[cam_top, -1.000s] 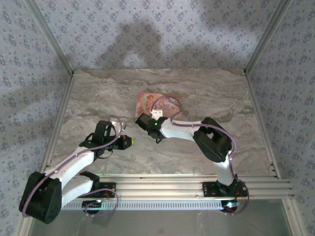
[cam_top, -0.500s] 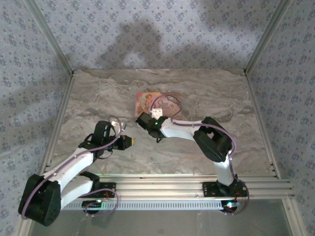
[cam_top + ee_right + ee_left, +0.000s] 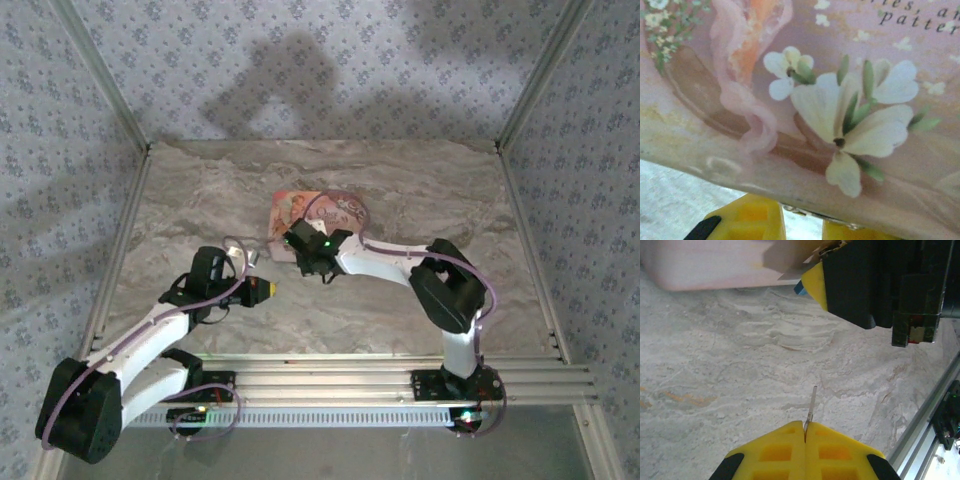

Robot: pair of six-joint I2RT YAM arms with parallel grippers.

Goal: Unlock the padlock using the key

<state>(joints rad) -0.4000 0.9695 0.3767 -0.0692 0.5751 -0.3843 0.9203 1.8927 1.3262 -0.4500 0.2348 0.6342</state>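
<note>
The left tool (image 3: 805, 429) is clenched on the key (image 3: 811, 406), whose thin metal blade sticks out from between the pressed-together yellow fingers (image 3: 782, 450) over the marbled bench (image 3: 715, 370). It points toward the right tool (image 3: 802, 222). That right tool sits at the near edge of the pink box (image 3: 342, 208) with its yellow fingers (image 3: 747, 220) a little apart under the box's rim, and I cannot tell whether they grasp anything. A small blue corner of the padlock (image 3: 799, 288) peeks out against the right tool's yellow finger, just beside the box's edge.
</note>
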